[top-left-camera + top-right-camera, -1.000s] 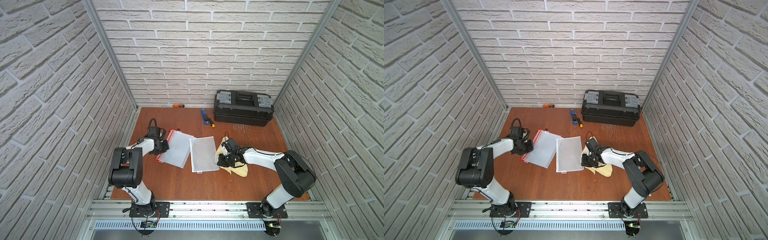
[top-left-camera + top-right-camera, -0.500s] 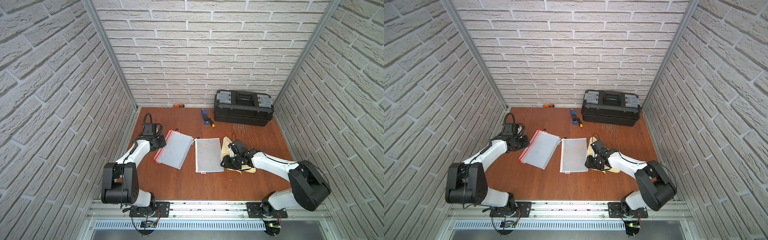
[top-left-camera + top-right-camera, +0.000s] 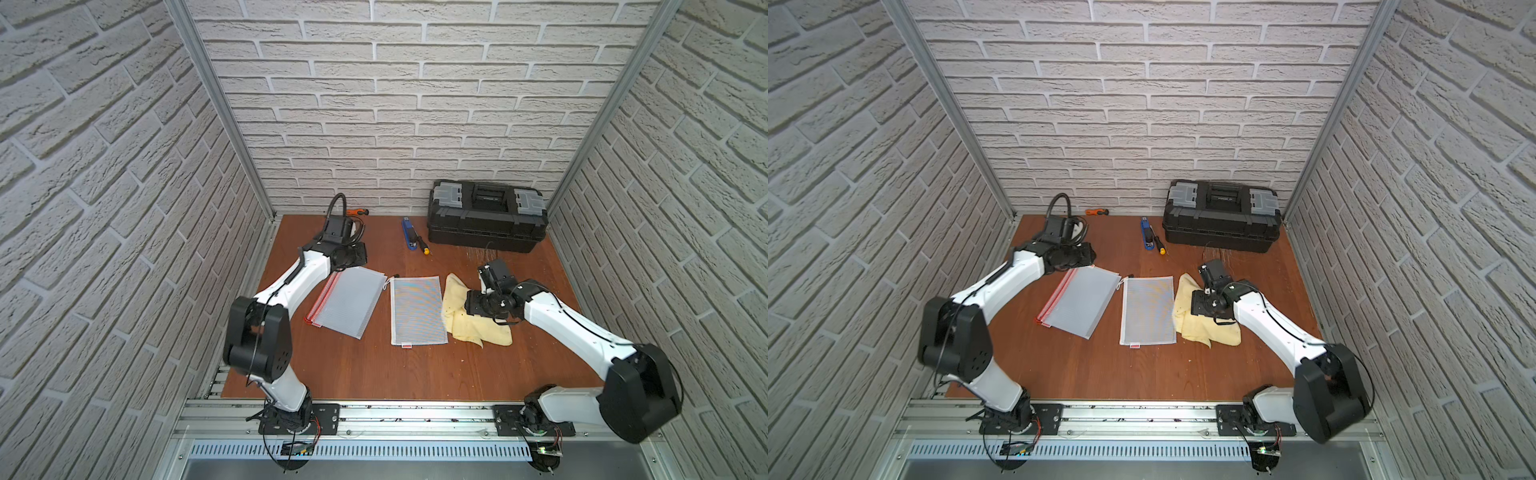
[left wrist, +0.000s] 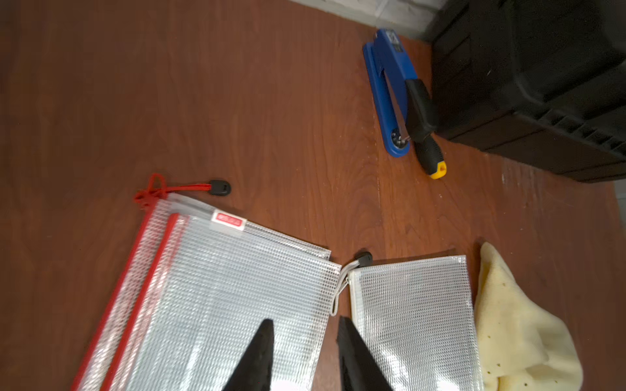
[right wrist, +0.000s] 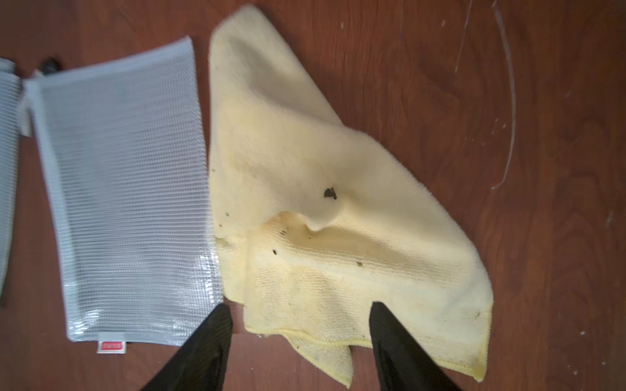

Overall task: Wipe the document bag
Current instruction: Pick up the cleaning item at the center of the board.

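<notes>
The document bag (image 3: 417,310), clear mesh with white trim and a red tag at its near end, lies flat on the table (image 3: 374,365) between the red-trimmed pouches (image 3: 347,305) and the yellow cloth (image 3: 461,320). The right gripper (image 5: 298,304) is spread wide over the cloth, the left gripper (image 4: 304,319) narrowly parted over the pouches, both empty. The bag's long axis runs front to back, zip pull at the far end
</notes>
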Controlling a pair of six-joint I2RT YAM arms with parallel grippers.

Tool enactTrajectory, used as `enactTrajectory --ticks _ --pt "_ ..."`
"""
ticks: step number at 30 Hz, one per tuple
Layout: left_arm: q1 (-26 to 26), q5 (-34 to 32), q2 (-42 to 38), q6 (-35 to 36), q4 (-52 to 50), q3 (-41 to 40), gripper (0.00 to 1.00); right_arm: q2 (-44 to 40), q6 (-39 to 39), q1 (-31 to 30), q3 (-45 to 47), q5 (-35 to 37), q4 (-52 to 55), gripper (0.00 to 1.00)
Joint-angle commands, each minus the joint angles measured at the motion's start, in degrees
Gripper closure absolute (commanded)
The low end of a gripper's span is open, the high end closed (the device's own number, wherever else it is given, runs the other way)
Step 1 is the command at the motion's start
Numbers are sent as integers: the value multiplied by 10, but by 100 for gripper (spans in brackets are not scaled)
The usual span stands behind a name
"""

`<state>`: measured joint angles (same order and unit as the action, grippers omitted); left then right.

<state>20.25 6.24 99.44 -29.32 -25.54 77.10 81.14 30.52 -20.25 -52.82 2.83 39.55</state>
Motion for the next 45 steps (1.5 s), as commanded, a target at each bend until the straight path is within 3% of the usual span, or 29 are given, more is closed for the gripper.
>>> enactTrajectory --ticks 1,13,17,25,28,31,34,35,39,45 --pt "38 -2 53 10 -27 33 70 46 -3 1 -25 7 9 31" --pt "96 23 120 -23 12 33 74 136 3 6 -70 27 -44 23" --pt "102 24 133 -25 12 37 74 135 7 11 -78 15 -73 14" --pt "102 18 157 -26 7 39 75 205 22 22 -75 -9 -120 15" --pt "103 14 163 -23 3 40 76 221 37 23 -50 2 -142 28" --pt "102 14 170 -19 0 47 76 217 51 26 -17 1 -166 55" --pt "103 13 178 -14 -8 55 81 204 45 26 1 4 -162 92" --pt "103 12 181 -12 -12 58 82 196 41 26 3 5 -157 97" --pt "103 4 188 -4 -23 60 90 142 19 25 -8 14 -126 97" --pt "105 3 195 -3 -23 55 96 52 -18 -1 -96 45 -46 97"
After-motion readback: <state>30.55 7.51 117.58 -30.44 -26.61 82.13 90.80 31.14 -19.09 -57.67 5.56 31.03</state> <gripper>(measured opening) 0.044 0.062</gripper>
